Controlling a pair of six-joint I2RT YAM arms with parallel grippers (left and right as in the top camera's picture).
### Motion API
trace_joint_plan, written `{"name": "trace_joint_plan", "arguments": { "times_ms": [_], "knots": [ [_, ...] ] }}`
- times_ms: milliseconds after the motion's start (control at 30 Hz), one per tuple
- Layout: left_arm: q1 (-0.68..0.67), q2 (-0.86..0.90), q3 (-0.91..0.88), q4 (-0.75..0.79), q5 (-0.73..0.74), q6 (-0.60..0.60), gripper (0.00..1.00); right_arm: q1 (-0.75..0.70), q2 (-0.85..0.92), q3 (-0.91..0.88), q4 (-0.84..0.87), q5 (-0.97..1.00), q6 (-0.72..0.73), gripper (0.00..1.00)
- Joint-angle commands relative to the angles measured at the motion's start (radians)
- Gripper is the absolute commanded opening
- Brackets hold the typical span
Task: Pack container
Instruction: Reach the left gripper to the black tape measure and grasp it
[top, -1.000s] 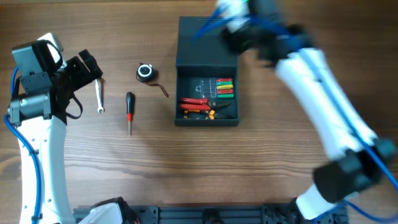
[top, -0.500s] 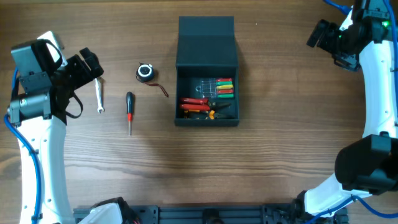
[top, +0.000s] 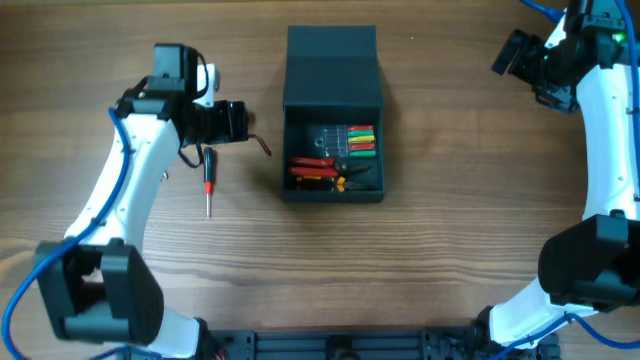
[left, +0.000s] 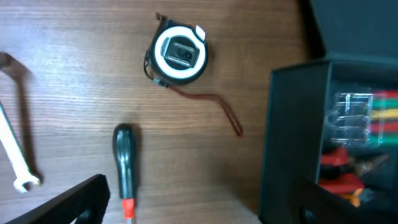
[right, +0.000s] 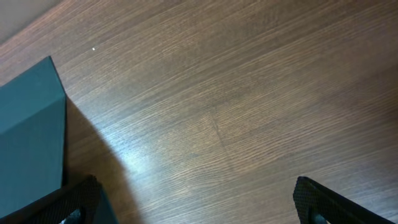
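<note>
– Wood-grain tabletop is noted. Where is the container (top: 332, 65) located?
– It is found at table centre, lid laid back toward 12 o'clock, tools visible inside. The left gripper (top: 234, 122) is held at its 9 o'clock, by the tape measure (left: 179, 55), fingers spread apart. The right gripper (top: 515, 55) is parked at 2 o'clock, fingers likewise apart.
– What faults are anticipated?
– The round tape measure could be squeezed out sideways if gripped off-centre. Its red strap (left: 211, 96) could be snagged on the container wall.

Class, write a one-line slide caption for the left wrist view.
Tape measure, screwdriver and wrench lie on the table beside the open container.
</note>
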Motion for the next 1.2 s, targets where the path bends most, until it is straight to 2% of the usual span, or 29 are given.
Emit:
{"name": "trace_joint_plan", "arguments": {
  "times_ms": [0,100,133,267,467,667,1167],
  "knots": [
    [-0.011,0.111,0.152,-0.027,-0.115,0.080,0.93,0.000,0.017,-0.003,0.026,-0.008,0.016,1.00],
    [-0.004,0.209,0.293,-0.095,-0.115,0.094,0.94,0.001,0.017,-0.003,0.032,-0.008,0.016,1.00],
    [-0.003,0.279,0.394,-0.172,-0.116,0.140,0.95,0.001,0.017,-0.003,0.038,-0.008,0.016,1.00],
    [-0.003,0.425,0.574,-0.306,-0.162,0.169,0.95,0.000,0.017,-0.003,0.042,-0.008,0.016,1.00],
    [-0.005,0.517,0.593,-0.281,-0.148,0.188,0.95,0.000,0.017,-0.003,0.042,-0.008,0.016,1.00],
    [-0.018,0.537,0.593,-0.201,-0.148,0.194,0.95,0.001,0.017,-0.003,0.042,-0.008,0.016,1.00],
    [-0.046,0.661,0.592,-0.192,-0.145,0.191,0.92,0.001,0.017,-0.003,0.042,-0.008,0.016,1.00]
  ]
}}
